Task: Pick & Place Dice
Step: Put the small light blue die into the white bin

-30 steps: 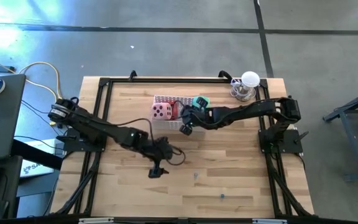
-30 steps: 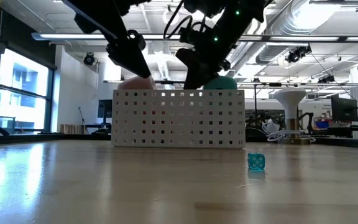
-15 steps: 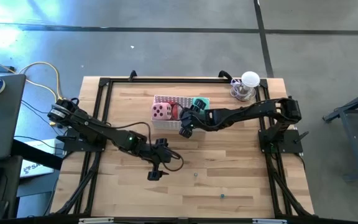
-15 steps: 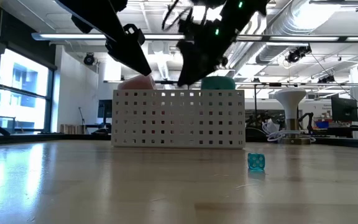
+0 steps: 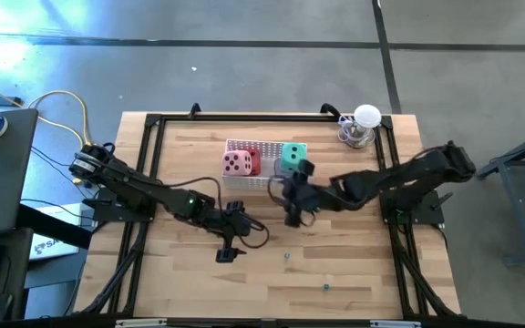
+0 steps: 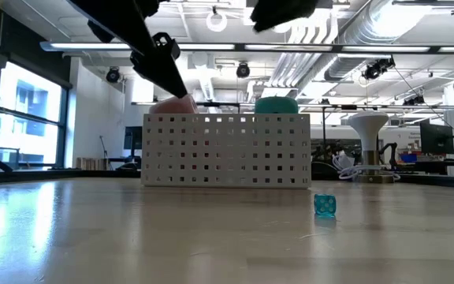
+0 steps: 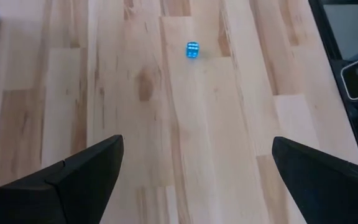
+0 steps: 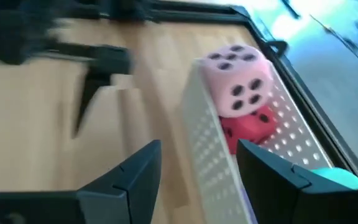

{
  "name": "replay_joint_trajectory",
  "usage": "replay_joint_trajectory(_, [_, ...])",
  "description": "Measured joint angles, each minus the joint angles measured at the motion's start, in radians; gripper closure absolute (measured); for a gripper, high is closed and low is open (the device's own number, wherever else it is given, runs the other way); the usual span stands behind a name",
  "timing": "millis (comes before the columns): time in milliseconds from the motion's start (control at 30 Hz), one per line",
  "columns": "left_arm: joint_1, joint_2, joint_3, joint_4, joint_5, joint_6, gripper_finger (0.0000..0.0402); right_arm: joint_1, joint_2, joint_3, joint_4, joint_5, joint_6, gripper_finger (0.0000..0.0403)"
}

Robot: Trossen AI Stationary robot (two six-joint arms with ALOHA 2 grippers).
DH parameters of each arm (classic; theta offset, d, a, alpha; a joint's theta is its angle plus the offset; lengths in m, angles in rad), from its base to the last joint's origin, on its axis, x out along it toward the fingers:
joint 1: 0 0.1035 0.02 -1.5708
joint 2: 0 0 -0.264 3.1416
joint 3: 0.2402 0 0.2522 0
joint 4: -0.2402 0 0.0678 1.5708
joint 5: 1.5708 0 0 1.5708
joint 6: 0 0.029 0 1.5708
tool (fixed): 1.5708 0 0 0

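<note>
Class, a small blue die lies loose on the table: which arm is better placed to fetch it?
Probably the left: its open gripper faces the small blue die directly. The right gripper sits beside the basket, empty.

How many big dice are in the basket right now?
3 visible in the basket: the pink die at one end, the red die beside it, the green die toward the other end. A purple one may be hidden under them.

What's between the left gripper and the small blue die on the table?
Nothing visible: in the left wrist view, only bare tabletop lies between the open left gripper and the small blue die.
</note>
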Motion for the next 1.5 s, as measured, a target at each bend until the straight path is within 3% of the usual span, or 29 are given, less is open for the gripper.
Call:
replay_joint_trajectory(167, [-0.004,0.002,0.000,-0.005,0.000,-0.001,0.0002,0.126,-0.039,0.000,-0.121,-0.001,-0.012,0.0204])
replay_joint_trajectory(300, [-0.004,0.002,0.000,-0.005,0.000,-0.003,0.0002,0.225,-0.039,0.000,-0.237,-0.007,0.083,0.0204])
replay_joint_trajectory(467, [-0.003,0.002,0.000,-0.005,0.000,-0.003,0.0002,0.330,-0.029,0.000,-0.384,-0.033,0.334,0.0204])
replay_joint_trajectory(700, [-0.003,0.002,0.000,-0.006,0.000,-0.003,0.0002,0.472,-0.029,-0.050,-0.419,-0.263,0.774,0.0204])
replay_joint_trajectory(900, [-0.003,0.002,0.000,-0.006,0.001,-0.003,0.0002,0.573,-0.029,-0.136,-0.388,-0.188,0.937,0.0204])
replay_joint_trajectory(1033, [-0.003,0.002,0.000,-0.006,0.001,-0.003,0.0002,0.623,-0.029,-0.212,-0.355,-0.181,0.936,0.0204])
replay_joint_trajectory(1500, [-0.003,0.002,0.000,-0.008,0.001,-0.023,0.0002,0.734,-0.028,-0.433,0.003,-0.181,0.873,0.0204])
